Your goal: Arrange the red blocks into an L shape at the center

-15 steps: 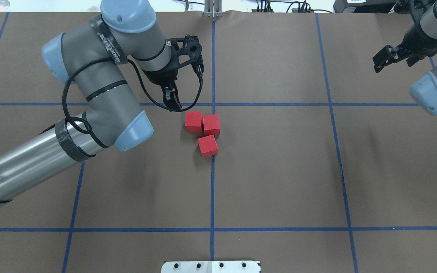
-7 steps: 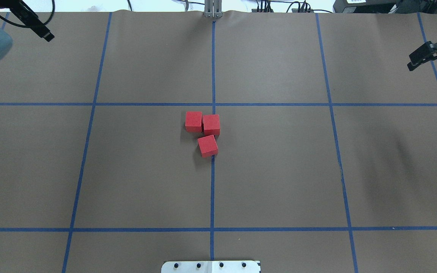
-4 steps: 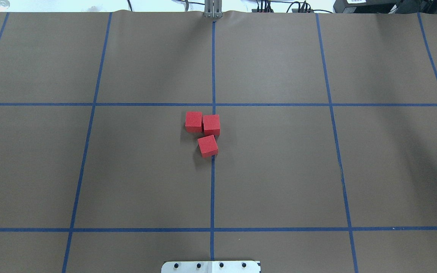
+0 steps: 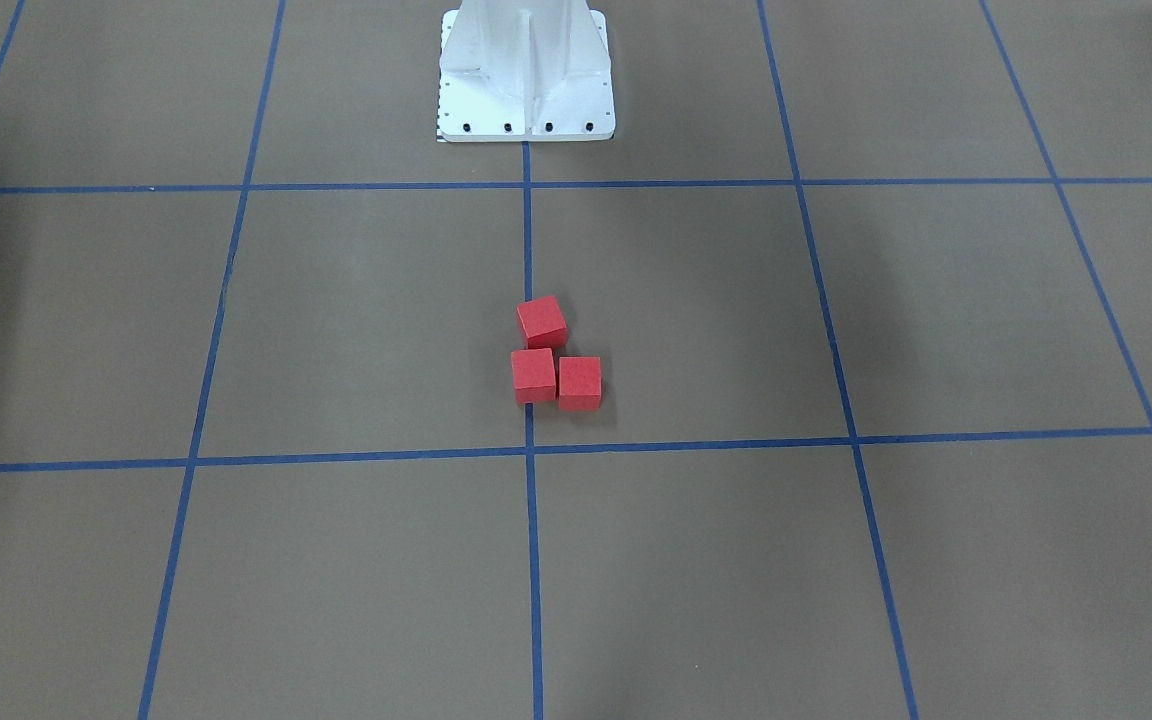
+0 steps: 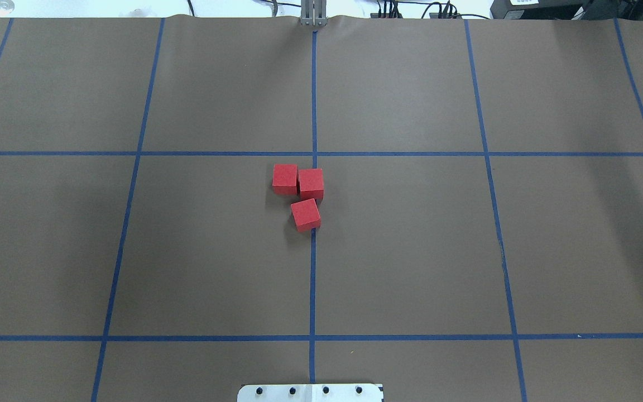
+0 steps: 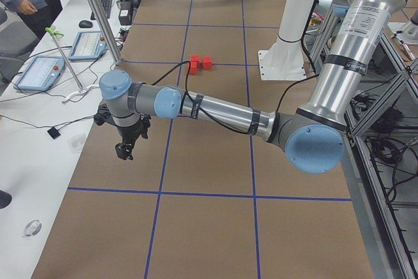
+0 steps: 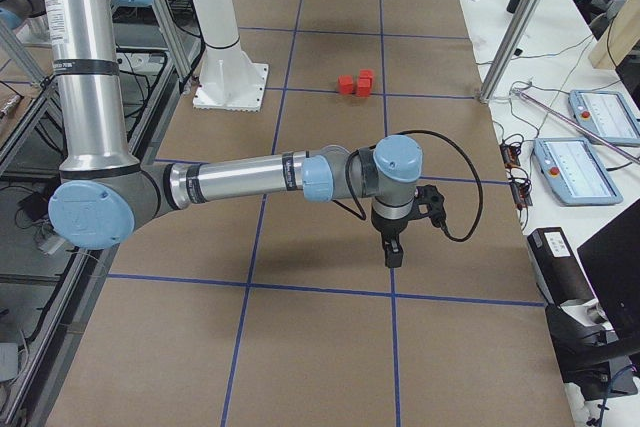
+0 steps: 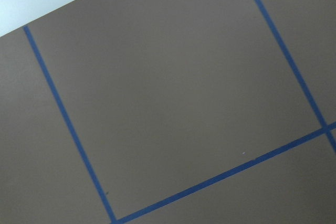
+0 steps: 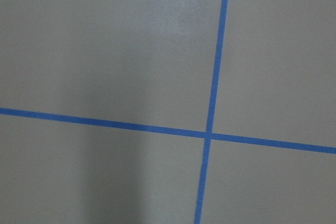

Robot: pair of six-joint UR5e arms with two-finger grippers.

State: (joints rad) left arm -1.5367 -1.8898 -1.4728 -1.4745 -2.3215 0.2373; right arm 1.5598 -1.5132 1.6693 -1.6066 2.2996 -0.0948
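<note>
the three red blocks (image 5: pixel 305 215) sit clustered at the center (image 5: pixel 335 204), on the middle blue tape line (image 5: pixel 312 279). two touch side by side; the third, slightly turned, lies just beside one, toward the white base (image 5: pixel 310 392). the left gripper (image 6: pixel 124 150) and right gripper (image 7: pixel 393 252) hang well apart from them; whether their jaws are released or clenched cannot be told.

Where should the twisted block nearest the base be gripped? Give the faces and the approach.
Come straight down on the twisted block and pinch its left and right faces, turning the grip to match its twist. Both faces are bare, while its far edge crowds the middle block.
</note>
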